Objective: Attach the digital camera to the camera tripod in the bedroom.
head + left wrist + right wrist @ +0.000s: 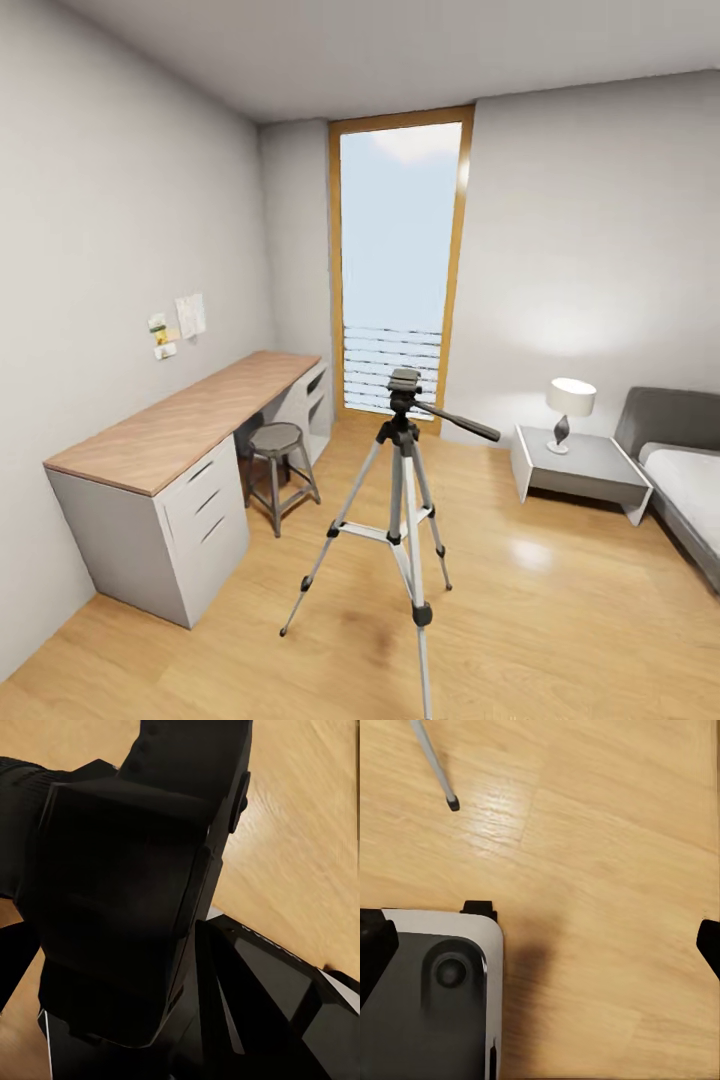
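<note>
A: Where is the camera tripod (405, 500) standing?

B: Mid-room on the wood floor (560, 600), right of the desk (190, 425) and stool (278, 440), in front of the tall window (400, 260), its head bare.

A: And the digital camera (127, 907)?

B: A chunky black body is looming right before the left wrist lens; whether the left claw is clamping it, I cannot tell.

A: The right claw?

B: Its fingertips are sitting far apart at the frame edges, gripping nothing, hanging over floor with one tripod foot (452, 802) lying beyond.
</note>
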{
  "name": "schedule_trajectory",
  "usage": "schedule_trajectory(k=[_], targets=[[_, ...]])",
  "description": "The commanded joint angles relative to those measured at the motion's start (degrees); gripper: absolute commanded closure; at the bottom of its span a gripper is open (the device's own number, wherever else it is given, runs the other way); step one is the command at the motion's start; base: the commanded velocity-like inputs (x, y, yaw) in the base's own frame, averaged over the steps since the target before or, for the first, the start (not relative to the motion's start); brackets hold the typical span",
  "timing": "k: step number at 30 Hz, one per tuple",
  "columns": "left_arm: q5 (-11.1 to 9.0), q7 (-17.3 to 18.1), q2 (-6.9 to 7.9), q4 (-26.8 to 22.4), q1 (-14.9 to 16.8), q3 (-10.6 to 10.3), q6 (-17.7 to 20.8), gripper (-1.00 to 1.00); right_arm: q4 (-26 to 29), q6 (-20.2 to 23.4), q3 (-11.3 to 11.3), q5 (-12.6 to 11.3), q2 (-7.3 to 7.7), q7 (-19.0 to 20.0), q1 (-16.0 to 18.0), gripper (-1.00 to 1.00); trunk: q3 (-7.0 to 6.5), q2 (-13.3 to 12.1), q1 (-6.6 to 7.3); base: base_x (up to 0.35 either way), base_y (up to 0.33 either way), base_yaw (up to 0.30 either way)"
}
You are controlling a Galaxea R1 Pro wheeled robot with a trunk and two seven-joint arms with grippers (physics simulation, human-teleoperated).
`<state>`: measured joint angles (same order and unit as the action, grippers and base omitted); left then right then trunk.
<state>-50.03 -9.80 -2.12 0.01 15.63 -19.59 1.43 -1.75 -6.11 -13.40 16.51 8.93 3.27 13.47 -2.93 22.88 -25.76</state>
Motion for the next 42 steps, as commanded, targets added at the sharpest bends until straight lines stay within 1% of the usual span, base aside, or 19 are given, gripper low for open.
schedule_trajectory(k=[1,15,25,32,42], targets=[[-0.33,-0.22,0.0,-0.01,0.02,-0.5,0.15,1.0,-0.19,-0.31,-0.49,0.46,0.03,0.1,0.06,-1.0,0.02,0.04,-0.02,0.011,0.011,-0.289],[-0.41,-0.22,0.01,-0.01,0.02,-0.46,0.19,1.0,-0.19,-0.39,-0.49,0.46,0.04,0.11,0.06,-1.0,0.02,0.04,-0.02,0.009,0.007,-0.288],[-0.35,0.28,0.01,-0.01,0.02,-0.49,0.16,1.0,-0.19,-0.44,-0.49,0.46,0.03,0.08,0.06,-1.0,0.02,0.04,-0.02,0.21,0.171,-0.269],[-0.41,0.98,0.08,-0.01,0.02,-0.45,0.2,1.0,-0.19,-0.39,-0.47,0.46,0.1,0.13,0.06,-1.0,0.02,0.04,-0.02,0.205,0.177,-0.067],[-0.41,1.09,0.15,-0.01,0.02,-0.45,0.23,1.0,-0.19,-0.36,-0.41,0.67,0.12,0.14,0.06,-1.0,0.02,0.04,-0.02,0.037,0.032,-0.009]])
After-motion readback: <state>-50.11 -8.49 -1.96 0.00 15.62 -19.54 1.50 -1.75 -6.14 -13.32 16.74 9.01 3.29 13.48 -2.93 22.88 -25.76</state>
